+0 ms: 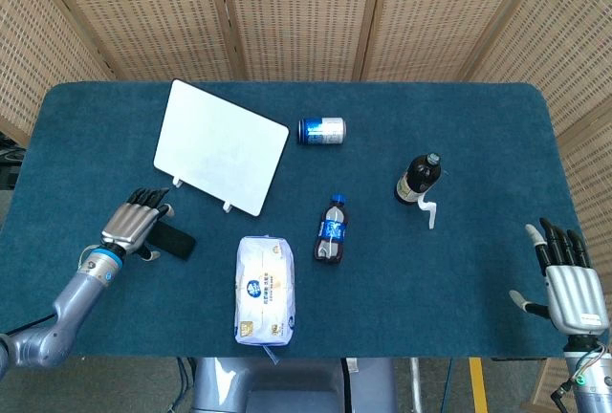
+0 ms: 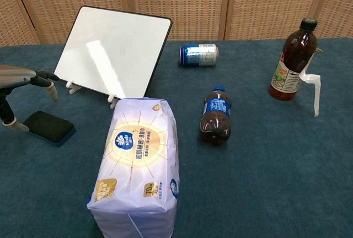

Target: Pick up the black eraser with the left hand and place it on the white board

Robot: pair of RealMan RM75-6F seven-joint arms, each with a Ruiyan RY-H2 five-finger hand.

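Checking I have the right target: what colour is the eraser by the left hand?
Black, with a blue edge along its base; the eraser shows best in the chest view.

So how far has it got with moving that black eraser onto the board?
Nothing is finished: the black eraser lies on the table. The left robot hand hovers over it, fingers apart, not gripping. Left: grasp, lift, and set it on the white board.
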